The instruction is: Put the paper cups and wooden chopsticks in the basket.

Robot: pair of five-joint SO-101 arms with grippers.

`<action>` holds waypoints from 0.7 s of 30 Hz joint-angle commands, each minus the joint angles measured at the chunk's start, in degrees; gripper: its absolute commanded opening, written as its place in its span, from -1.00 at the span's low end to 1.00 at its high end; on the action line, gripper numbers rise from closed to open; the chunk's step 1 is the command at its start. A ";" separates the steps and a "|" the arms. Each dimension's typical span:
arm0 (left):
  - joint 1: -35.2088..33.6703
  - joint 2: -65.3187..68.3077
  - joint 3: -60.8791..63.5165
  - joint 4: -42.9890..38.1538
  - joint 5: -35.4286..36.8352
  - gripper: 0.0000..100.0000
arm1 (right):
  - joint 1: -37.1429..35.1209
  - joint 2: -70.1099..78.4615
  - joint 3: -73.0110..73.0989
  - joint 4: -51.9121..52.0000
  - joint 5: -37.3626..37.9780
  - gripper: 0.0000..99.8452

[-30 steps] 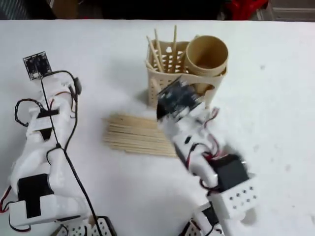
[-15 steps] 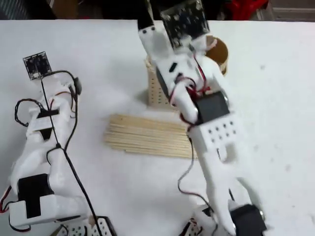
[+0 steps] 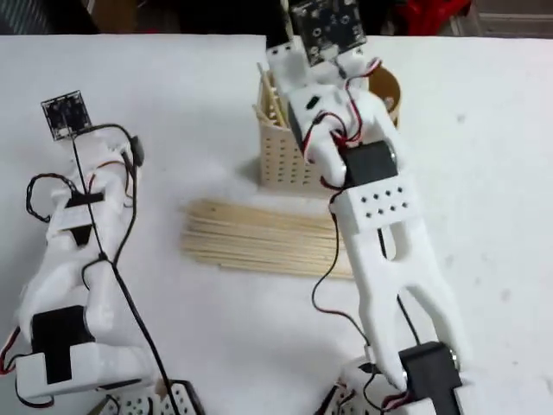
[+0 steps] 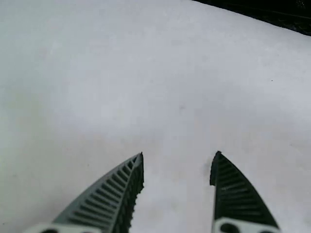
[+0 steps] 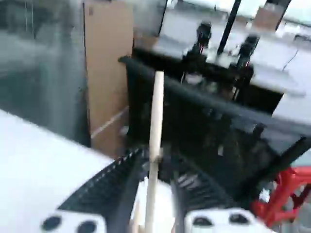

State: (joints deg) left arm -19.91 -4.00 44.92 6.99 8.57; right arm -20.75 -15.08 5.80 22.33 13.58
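A loose pile of wooden chopsticks (image 3: pixel 255 238) lies on the white table in front of the cream perforated basket (image 3: pixel 281 156). Several chopsticks (image 3: pixel 263 102) stand inside it at its left side. A tan paper cup (image 3: pixel 388 88) peeks out at the basket's right, mostly hidden by my right arm (image 3: pixel 371 203), which stretches over the basket. My right gripper (image 5: pixel 156 158) is shut on one upright chopstick (image 5: pixel 155 116) above the basket. My left gripper (image 4: pixel 177 162) hangs open over bare table at the far left.
The left arm (image 3: pixel 73 233) sits folded along the table's left side with trailing black cables (image 3: pixel 112 259). Past the table's far edge are a cardboard panel (image 5: pixel 107 68) and dark furniture. Bare tabletop lies to the right of the basket.
My right arm rose from the pile's right end and swung out over the basket, carrying a chopstick. The left arm has kept still.
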 commanded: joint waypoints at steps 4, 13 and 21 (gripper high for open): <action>1.01 -0.22 -2.55 0.09 0.26 -0.53 | 0.40 -11.47 9.23 0.75 -0.26 -0.63; 0.57 -0.84 -3.34 2.73 0.26 -0.53 | 1.01 -34.33 27.52 31.96 -0.18 -0.94; 0.66 -3.91 -21.63 39.21 -7.82 -0.53 | 10.95 -59.21 46.59 53.14 14.95 -0.95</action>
State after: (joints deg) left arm -19.91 -4.18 34.73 25.80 8.40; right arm -14.07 -66.07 47.30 70.68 20.79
